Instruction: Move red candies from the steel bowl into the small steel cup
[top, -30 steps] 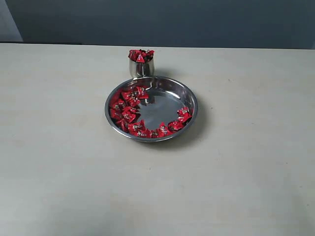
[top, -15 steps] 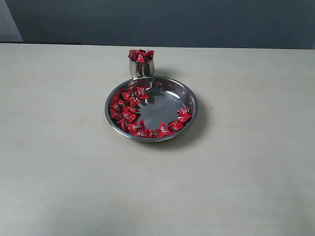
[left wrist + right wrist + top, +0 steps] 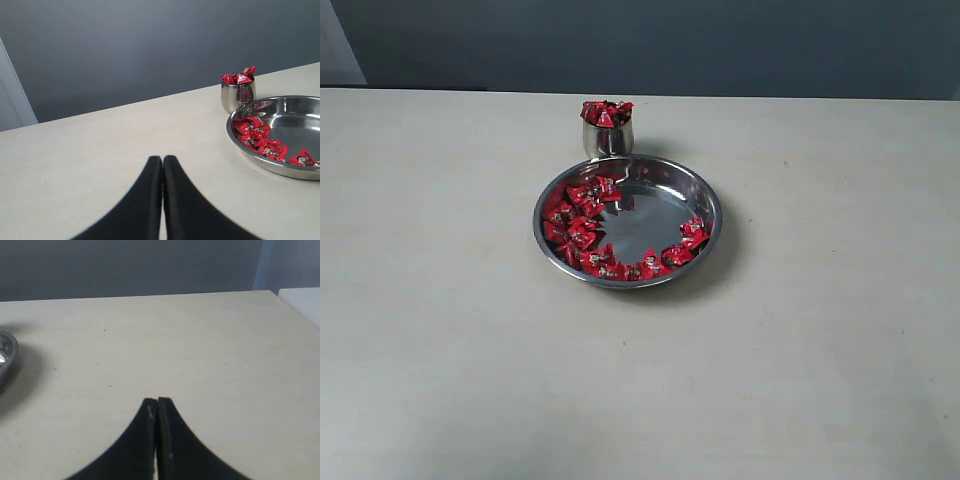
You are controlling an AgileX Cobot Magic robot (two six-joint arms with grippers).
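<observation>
With our left hand [image 3: 162,160] and right hand [image 3: 157,401] closed and empty, we risk candies [image 3: 606,112] tumbling off the heaped cup [image 3: 608,140] onto the counter [image 3: 820,350].

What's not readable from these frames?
- Exterior view: no arm appears, and the print on the red candies is too small.
- Small steel cup: its wall hides how deep the pile goes, in both views that show it.
- Steel bowl: cut by the frame edge in the left wrist view; only a sliver in the right wrist view.
- Candy count: they overlap.
</observation>
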